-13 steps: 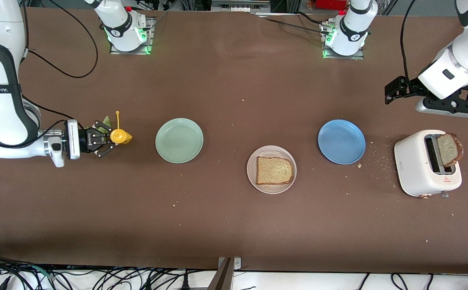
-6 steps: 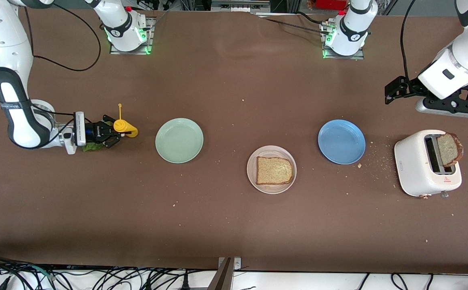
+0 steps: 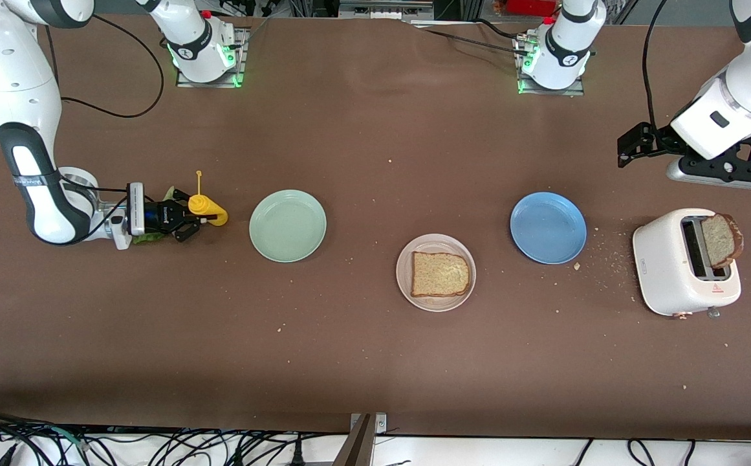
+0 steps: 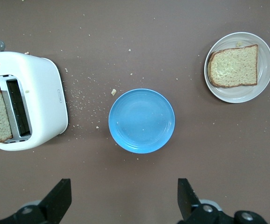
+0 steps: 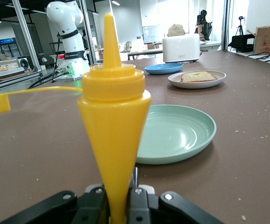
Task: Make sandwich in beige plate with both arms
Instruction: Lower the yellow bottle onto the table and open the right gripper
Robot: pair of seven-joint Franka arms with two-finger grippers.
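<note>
The beige plate [image 3: 436, 240] lies at mid-table and holds one slice of brown bread [image 3: 440, 274]. A second slice [image 3: 721, 241] sticks up out of the white toaster [image 3: 673, 272]. My right gripper [image 3: 184, 223] is shut on a yellow squeeze bottle [image 3: 206, 207] with its nozzle pointing up. A green lettuce leaf [image 3: 145, 239] lies under this gripper. In the right wrist view the bottle [image 5: 114, 121] fills the middle, clamped in the gripper [image 5: 121, 205]. My left gripper [image 4: 124, 203] is open and empty, up over the table beside the toaster.
A blue plate [image 3: 548, 228] lies between the beige plate and the toaster, with crumbs scattered around it. The left wrist view shows the blue plate [image 4: 142, 120], the toaster [image 4: 37, 102] and the beige plate [image 4: 266, 70].
My right gripper has moved a little toward the green plate with the yellow bottle in it, and now covers the lettuce. The left arm has not moved.
</note>
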